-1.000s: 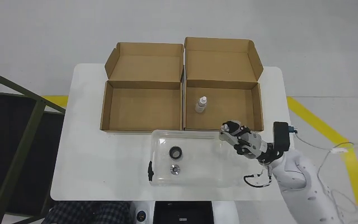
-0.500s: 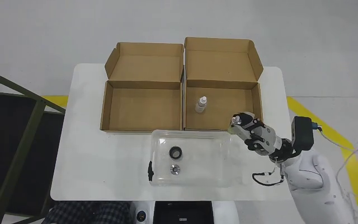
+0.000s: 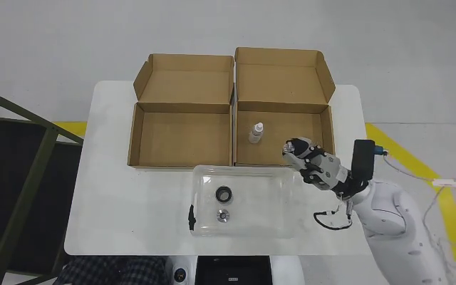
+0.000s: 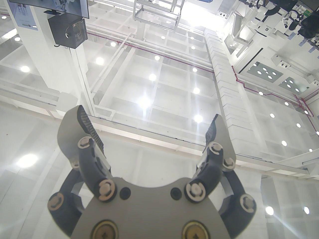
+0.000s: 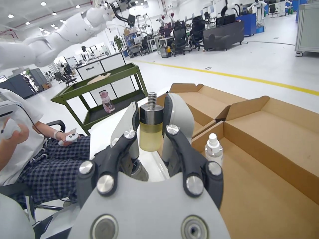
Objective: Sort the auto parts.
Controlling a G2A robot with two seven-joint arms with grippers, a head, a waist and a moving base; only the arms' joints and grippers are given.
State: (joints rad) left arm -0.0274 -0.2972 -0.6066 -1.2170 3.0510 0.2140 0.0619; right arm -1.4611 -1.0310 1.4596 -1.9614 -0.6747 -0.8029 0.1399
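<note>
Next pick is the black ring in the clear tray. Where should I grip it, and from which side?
Come straight down: the black ring lies flat in the clear tray, whose walls likely block a side approach. Pinch across its outer rim.

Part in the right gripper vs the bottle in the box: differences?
The part has a yellowish body under a steel cap with a threaded stud; the bottle is white with a spray top. The part is clamped in the right gripper; the bottle stands free in the cardboard box. Both are small cylinders.
</note>
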